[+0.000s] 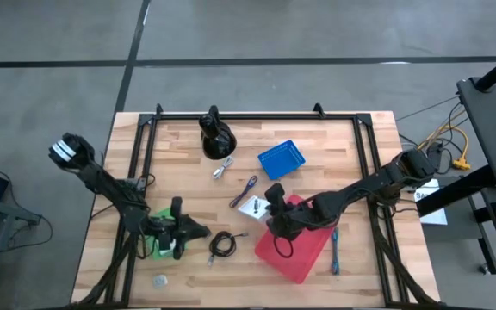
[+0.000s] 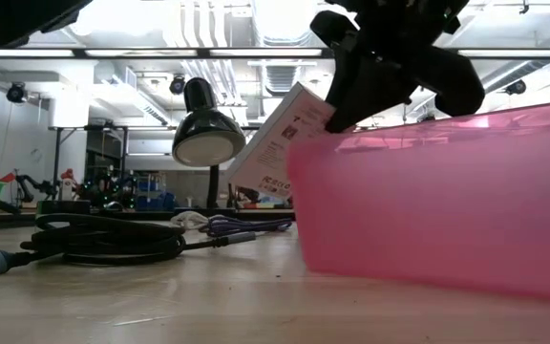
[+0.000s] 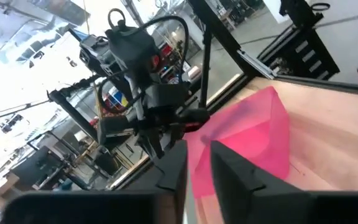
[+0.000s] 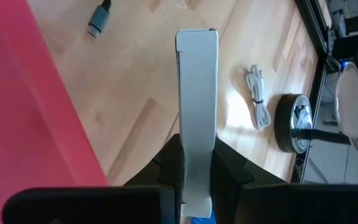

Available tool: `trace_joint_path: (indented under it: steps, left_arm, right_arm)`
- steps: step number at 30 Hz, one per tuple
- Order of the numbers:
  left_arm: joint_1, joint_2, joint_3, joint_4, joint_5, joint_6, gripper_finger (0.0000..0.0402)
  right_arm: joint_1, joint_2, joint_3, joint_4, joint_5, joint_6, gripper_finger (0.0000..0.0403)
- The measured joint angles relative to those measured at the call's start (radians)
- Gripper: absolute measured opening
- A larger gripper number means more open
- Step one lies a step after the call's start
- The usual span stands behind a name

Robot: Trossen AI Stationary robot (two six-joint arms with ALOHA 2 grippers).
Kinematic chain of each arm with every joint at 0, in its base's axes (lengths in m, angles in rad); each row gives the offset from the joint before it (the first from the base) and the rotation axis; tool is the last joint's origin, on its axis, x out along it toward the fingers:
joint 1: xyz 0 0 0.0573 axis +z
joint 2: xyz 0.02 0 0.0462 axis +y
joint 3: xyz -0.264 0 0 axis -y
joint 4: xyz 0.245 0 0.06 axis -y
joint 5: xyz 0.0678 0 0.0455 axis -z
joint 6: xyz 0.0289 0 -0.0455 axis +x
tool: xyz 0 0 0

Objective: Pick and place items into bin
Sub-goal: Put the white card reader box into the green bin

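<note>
The pink bin sits on the wooden table toward its right front. The right arm reaches low across the table from the right, its gripper poised at the bin's left rim, fingers clamped on a white packet held edge-up just outside the pink wall. The left arm stretches from the left edge, its gripper raised well above the table near the black coiled cable, fingers a narrow gap apart, empty
</note>
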Motion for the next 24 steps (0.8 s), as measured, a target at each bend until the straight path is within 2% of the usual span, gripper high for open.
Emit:
trace_joint_path:
  steps: [5,9,13,16,20,24]
  left_arm:
    - [0.0,0.034,0.0,0.001,-0.002,0.1,0.013]
    - [0.0,0.046,0.0,0.038,-0.004,0.204,0.0161]
    - [0.0,0.037,0.0,0.047,-0.005,0.202,0.0167]
    - [0.0,0.031,0.0,0.047,-0.005,0.202,0.0167]
    - [0.0,0.03,0.0,0.048,-0.005,0.2,0.0167]
    - [0.0,0.028,0.0,0.048,-0.005,0.199,0.0167]
  right_arm:
    - [0.007,-0.02,-0.003,0.038,-0.001,-0.002,0.0038]
    - [0.012,-0.068,-0.04,0.16,-0.005,-0.059,0.0038]
    - [0.017,-0.136,-0.106,0.291,-0.06,-0.111,0.0038]
    - [0.018,-0.195,-0.167,0.4,-0.139,-0.133,0.0038]
    - [0.02,-0.251,-0.266,0.613,-0.262,-0.178,0.0038]
    - [0.019,-0.272,-0.376,0.888,-0.34,-0.231,0.0038]
